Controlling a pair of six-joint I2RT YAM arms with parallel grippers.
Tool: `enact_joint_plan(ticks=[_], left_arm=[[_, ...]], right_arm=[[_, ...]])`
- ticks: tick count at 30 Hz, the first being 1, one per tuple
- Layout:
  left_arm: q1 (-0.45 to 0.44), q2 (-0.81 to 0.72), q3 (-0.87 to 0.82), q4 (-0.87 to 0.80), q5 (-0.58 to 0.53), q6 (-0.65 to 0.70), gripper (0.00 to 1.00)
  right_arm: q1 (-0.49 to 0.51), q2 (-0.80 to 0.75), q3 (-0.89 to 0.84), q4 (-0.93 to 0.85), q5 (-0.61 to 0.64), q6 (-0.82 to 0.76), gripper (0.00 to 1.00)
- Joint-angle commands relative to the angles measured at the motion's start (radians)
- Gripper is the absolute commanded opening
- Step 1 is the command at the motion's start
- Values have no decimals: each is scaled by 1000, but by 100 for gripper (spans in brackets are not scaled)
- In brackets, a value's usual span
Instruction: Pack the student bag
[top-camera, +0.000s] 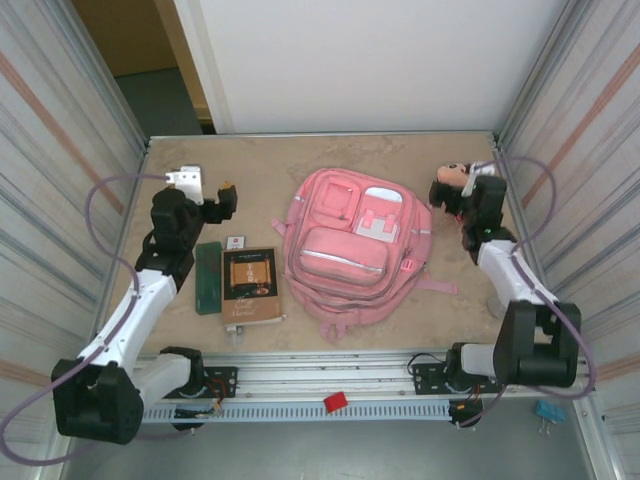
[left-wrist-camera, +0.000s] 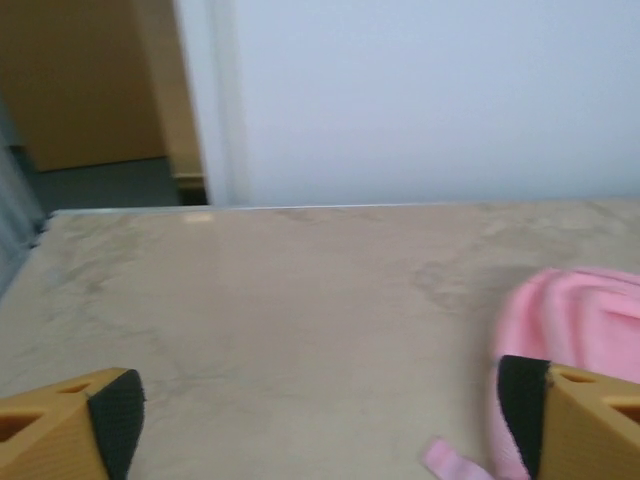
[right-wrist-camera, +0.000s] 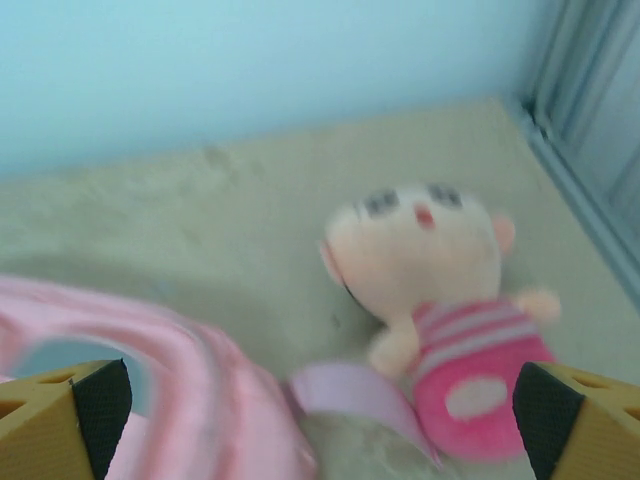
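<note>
The student bag (top-camera: 355, 245), a large pink backpack, lies flat in the middle of the table with its front pockets up. My left gripper (top-camera: 207, 187) hovers to its left, open, with bare table between the fingers (left-wrist-camera: 118, 415). The bag's pink edge (left-wrist-camera: 580, 315) and a strap end (left-wrist-camera: 450, 462) sit by the right finger. My right gripper (top-camera: 465, 192) is at the bag's top right corner, open. Between its pads (right-wrist-camera: 100, 410) I see the bag's curved top (right-wrist-camera: 200, 390), a pale strap (right-wrist-camera: 350, 390) and a small doll (right-wrist-camera: 440, 290) in a pink dress.
Left of the bag lie a brown book (top-camera: 250, 285), a green pencil case (top-camera: 208, 277) and a small card (top-camera: 236, 241). The doll (top-camera: 452, 175) rests near the back right corner. Metal-framed walls close in the table. A red piece (top-camera: 335, 402) sits on the front rail.
</note>
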Motion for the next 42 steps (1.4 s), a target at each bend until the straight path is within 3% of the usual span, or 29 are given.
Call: enact_joint_plan(ticks=[1, 4, 6, 10, 17, 21, 28, 38, 40, 42], left_arm=[[-61, 11, 72, -223, 210, -83, 87], [-160, 72, 100, -240, 236, -148, 85], [-212, 134, 115, -230, 242, -198, 85], [-263, 315, 171, -214, 276, -275, 77], [-285, 554, 200, -76, 338, -376, 61], [-308, 653, 213, -48, 346, -397, 52], [-305, 716, 179, -60, 293, -442, 36], [-177, 608, 99, -117, 262, -411, 36], [-160, 573, 89, -128, 263, -401, 40], [-154, 527, 95, -147, 254, -373, 52]], right_arm=[[-23, -75, 138, -383, -255, 117, 99], [-24, -98, 122, -415, -506, 277, 99], [-24, -116, 74, -430, -579, 367, 99], [-25, -154, -45, -529, -431, 491, 100], [26, -79, -69, -589, -209, 506, 78], [111, 14, -124, -449, -206, 537, 67], [261, 205, -116, -250, -193, 587, 59], [394, 457, 77, -45, -239, 638, 61], [392, 473, 106, -36, -238, 641, 62], [383, 453, 124, -47, -225, 634, 66]])
